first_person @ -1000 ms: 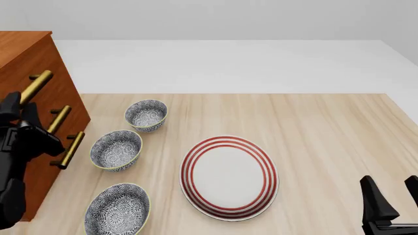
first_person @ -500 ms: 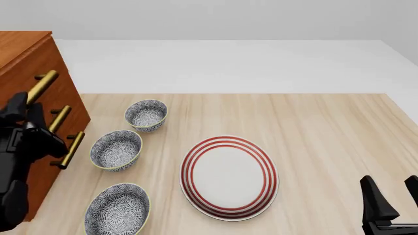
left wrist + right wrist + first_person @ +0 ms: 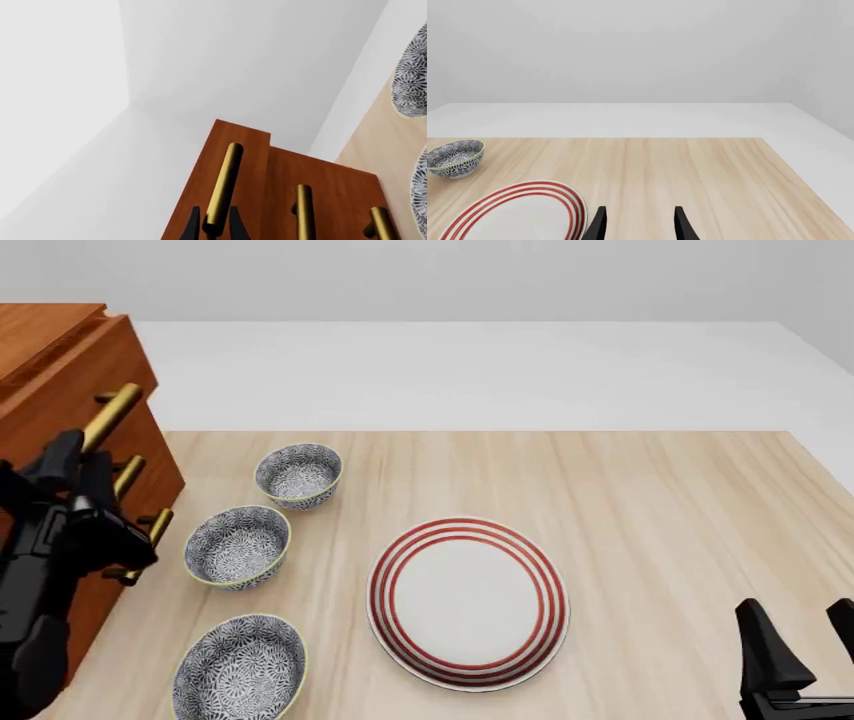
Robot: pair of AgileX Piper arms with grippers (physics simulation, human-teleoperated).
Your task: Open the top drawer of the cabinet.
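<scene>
The top drawer (image 3: pixel 74 365) has slid out from the cabinet (image 3: pixel 54 490), drawn by the left gripper (image 3: pixel 213 227), clenched on its brass handle (image 3: pixel 223 182). Beside them: three patterned bowls (image 3: pixel 298 474), one striped plate (image 3: pixel 469 601). The right gripper (image 3: pixel 638 225) hangs released above the tabletop (image 3: pixel 667 500).

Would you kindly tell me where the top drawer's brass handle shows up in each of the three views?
Front view: the top drawer's brass handle slants at the far left edge, above the left hand.
Left wrist view: the handle runs up from bottom centre, its lower end between the hand's fingers.
Right wrist view: not in it.
Shared landmark: the cabinet, whose reddish-brown wood backs the handle in both.
</scene>
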